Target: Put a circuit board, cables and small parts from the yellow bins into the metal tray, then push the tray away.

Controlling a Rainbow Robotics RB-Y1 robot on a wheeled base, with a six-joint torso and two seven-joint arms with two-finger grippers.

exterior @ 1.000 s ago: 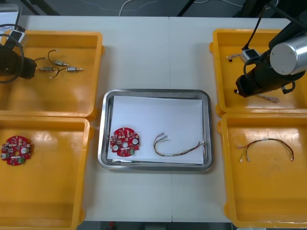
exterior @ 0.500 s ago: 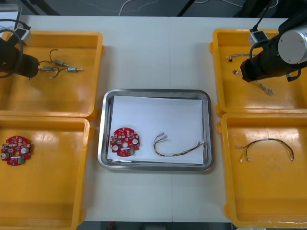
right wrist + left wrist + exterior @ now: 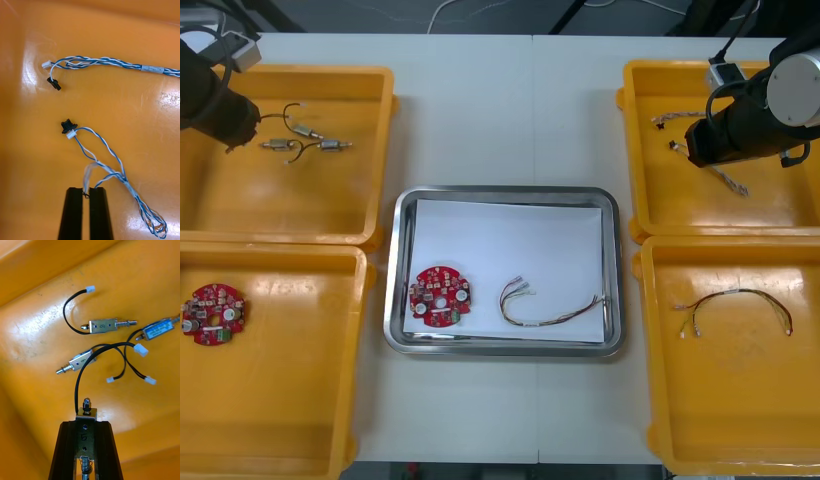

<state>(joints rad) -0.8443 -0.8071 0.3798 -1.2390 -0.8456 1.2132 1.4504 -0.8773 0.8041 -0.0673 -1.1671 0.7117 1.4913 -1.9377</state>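
Gripping, left jaws: a small metal part (image 3: 86, 415) is clamped between them, its black wire arching away; they are held over the far left bin (image 3: 370, 85).
Loose parts (image 3: 103, 325): three more are spread on that bin's floor, just past the held one.
Right jaws: shut almost together, with a strand of a blue-and-white cable (image 3: 112, 174) still between them as they open, in the far right bin (image 3: 635, 80).
Second cable (image 3: 97, 62): laid farther off, apart from the first.
Tray (image 3: 505, 193): set on the bench (image 3: 500, 110) between the bins, with a red board (image 3: 440, 296) and a thin cable (image 3: 550, 308) inside.
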